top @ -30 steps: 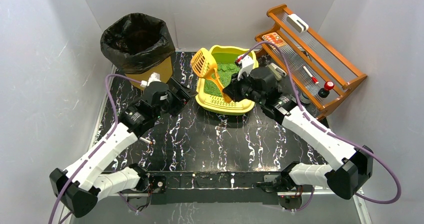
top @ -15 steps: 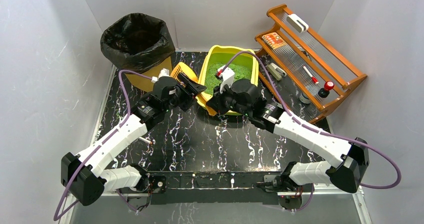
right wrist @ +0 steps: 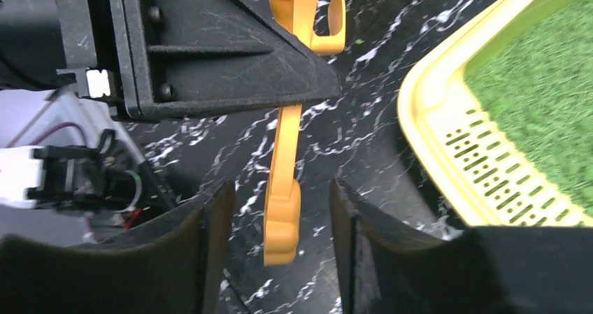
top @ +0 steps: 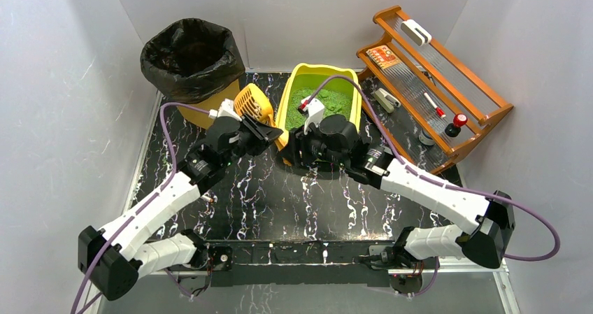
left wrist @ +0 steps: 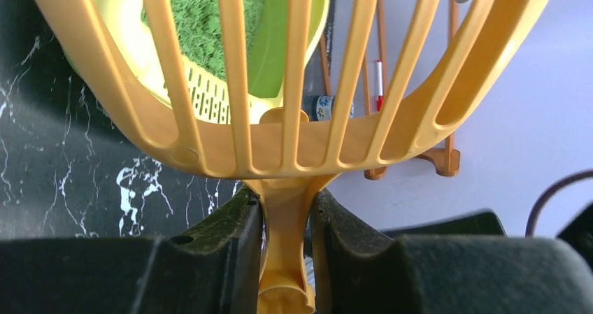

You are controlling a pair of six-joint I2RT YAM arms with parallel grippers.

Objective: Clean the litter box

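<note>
Litter box [top: 323, 68]: scoop [top: 253, 103] handed over, left gripper [left wrist: 287, 205] now clamped on it, right gripper [right wrist: 280, 188] just parted, so binning looks next.

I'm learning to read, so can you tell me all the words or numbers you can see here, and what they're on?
No text here can be read.
Orange card on the rack: it has print, but too small to read.
Blue-and-white label seen through the scoop: blurred, unreadable.
Litter box: no writing visible.
</note>
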